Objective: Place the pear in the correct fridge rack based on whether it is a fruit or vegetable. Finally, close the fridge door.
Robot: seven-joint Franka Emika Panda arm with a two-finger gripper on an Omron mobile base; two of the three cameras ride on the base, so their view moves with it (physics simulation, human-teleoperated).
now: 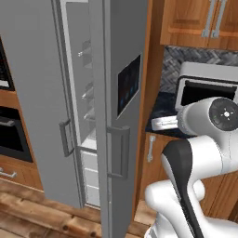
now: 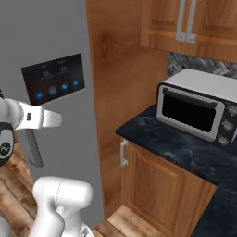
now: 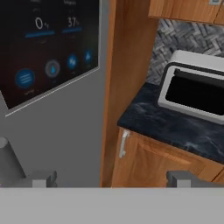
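Your two-finger gripper [image 3: 111, 178] has its small dark fingertips [image 3: 43, 178] standing wide apart at the bottom of the hand view, with nothing between them, so the jaws are open and empty. You are looking past them at the outer face of the tall flat grey fridge door [image 3: 65, 131], whose black dispenser panel [image 3: 46, 48] with blue icons sits at the upper left. A grey handle end [image 3: 8, 162] shows at the lower left, close beside the left fingertip; whether they touch you cannot tell.

To the right of the door runs a wooden side panel [image 3: 127, 65], then a dark marbled stone counter [image 3: 175, 127] bearing a silver toaster oven with a black window [image 3: 197, 87]. Below the counter is a wooden cabinet door with a small metal handle [image 3: 124, 143].

From the left base view, the door [image 1: 123, 107] stands partly open, edge-on to you, with its bar handle [image 1: 122, 151] on the near face. Beside it the plain grey door [image 1: 37, 93] is closed. Through the gap you can see clear bins and shelf edges [image 1: 87, 95] inside, though the top glass rack cannot be made out separately. The pear cannot be made out in that narrow gap.

The right base view shows the white arm [image 2: 32, 118] reaching toward the dispenser panel [image 2: 54, 78].
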